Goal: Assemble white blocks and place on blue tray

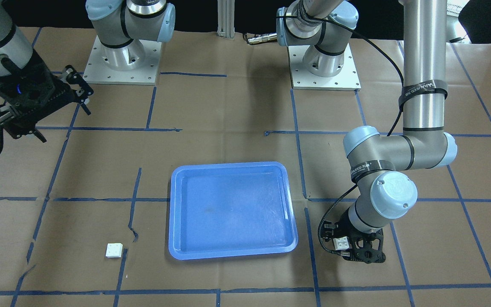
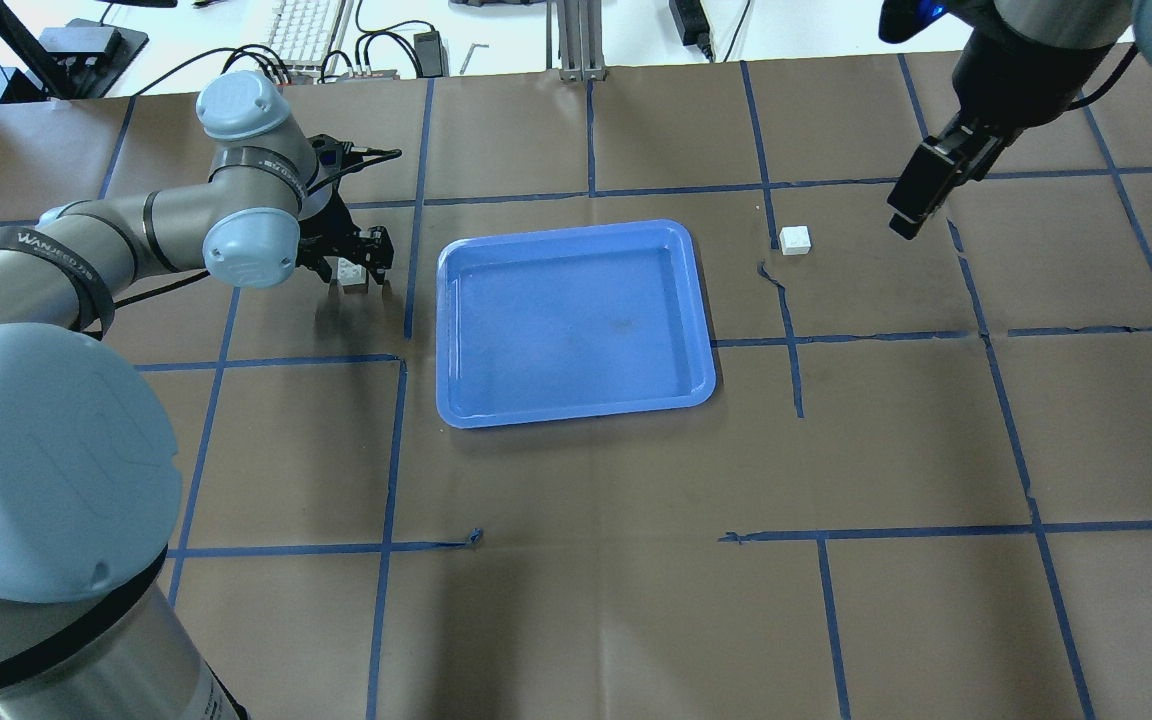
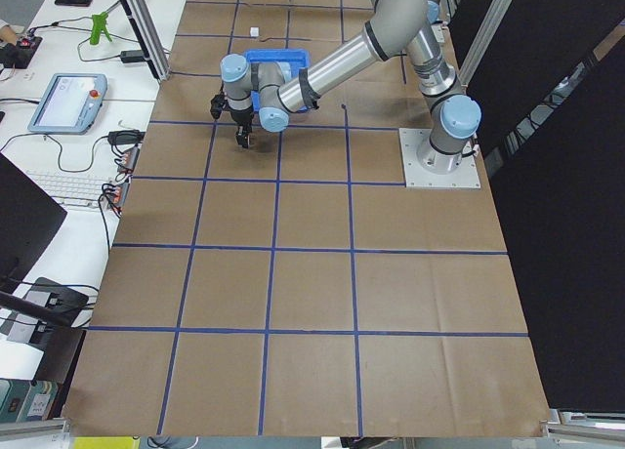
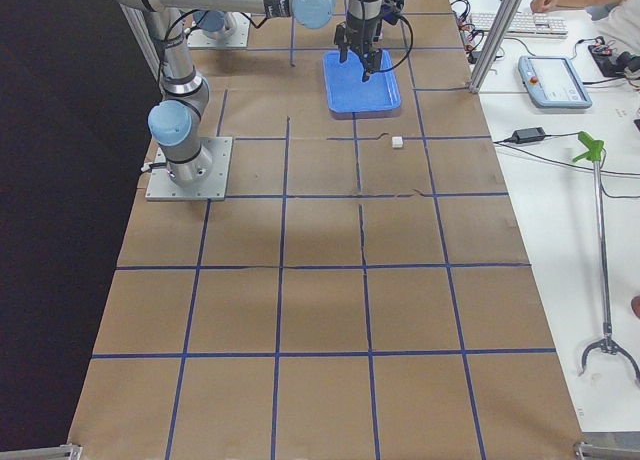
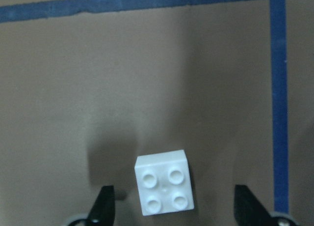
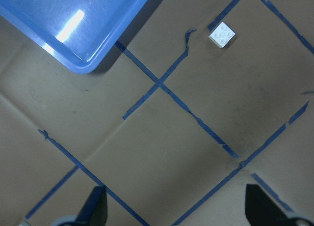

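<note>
My left gripper [image 5: 174,209] stands low, jaws apart, with one white block [image 5: 164,183] between them, not yet pinched. The block sits a little twisted, so I think closing may turn it or squeeze it out. Seen from overhead, the blue tray [image 2: 576,320] lies at 3 o'clock and the second block [image 2: 795,240] beyond it. The right gripper [image 6: 177,206], jaws also apart, hovers near that block's 3 o'clock.

Block A [image 1: 114,250], block B [image 1: 342,243]: both plain white. Blue tray [image 1: 228,204]: glossy, uniform mid-blue. Table cover [image 1: 228,106]: brown paper, gridded with dark blue tape [image 1: 100,128]. Left arm [image 1: 424,51]: silver-grey tubes, pale blue joint caps [image 1: 392,194], black bands [image 1: 422,89] with white lettering.
</note>
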